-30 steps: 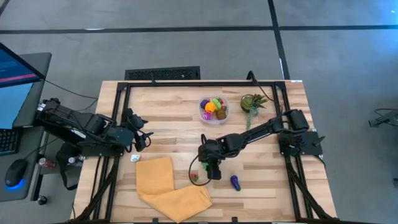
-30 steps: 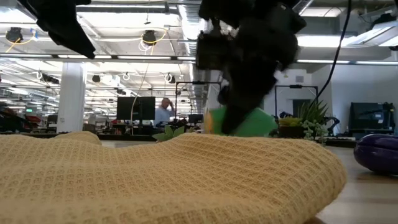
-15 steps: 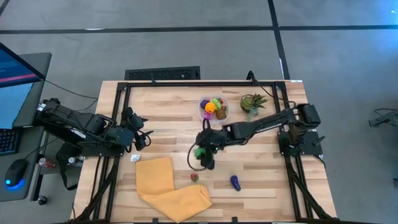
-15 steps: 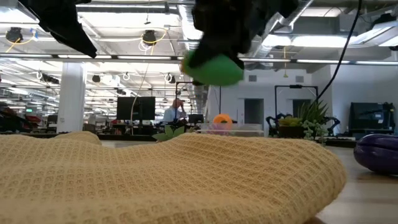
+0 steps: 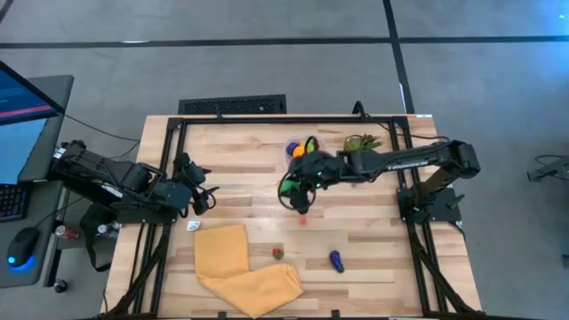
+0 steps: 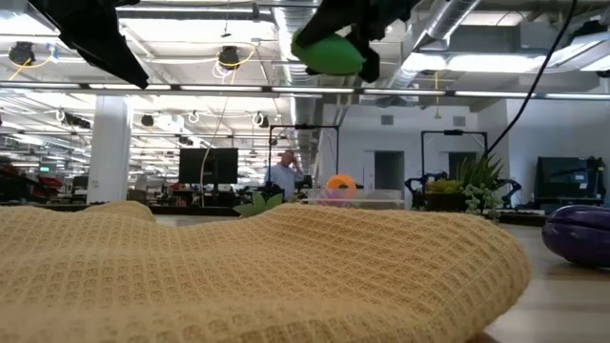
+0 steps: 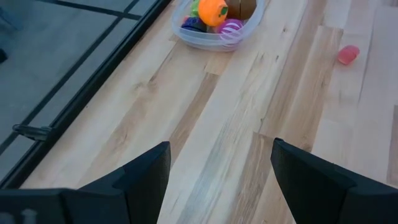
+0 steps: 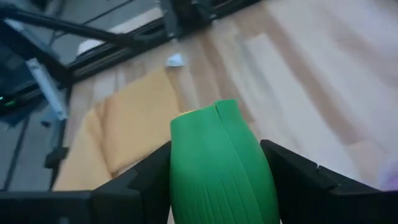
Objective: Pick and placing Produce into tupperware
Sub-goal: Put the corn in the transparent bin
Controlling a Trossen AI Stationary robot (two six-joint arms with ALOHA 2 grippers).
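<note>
Green produce [image 8: 216, 163] held aloft in outstretched right gripper [image 5: 296, 187] beside tupperware [image 7: 214, 34]

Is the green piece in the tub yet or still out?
Out. The right end effector holds the green piece in the air, short of the tub.

Bright green ribbed toy vegetable [image 8: 217, 165] between dark fingers of right gripper [image 5: 296, 188]; clear whitish round plastic tub [image 7: 214, 38] holds orange [image 7: 213, 11], magenta striped [image 7: 231, 28], purple, brown pieces; small pink-red piece [image 7: 348, 54] on pale blond wood-plank table [image 5: 231, 169]; purple eggplant-like toy [image 5: 336, 260]; small red piece [image 5: 277, 253]; mustard-yellow waffle-weave cloth [image 5: 242, 269]; black table frame; green potted plant [image 5: 360, 142]
</note>
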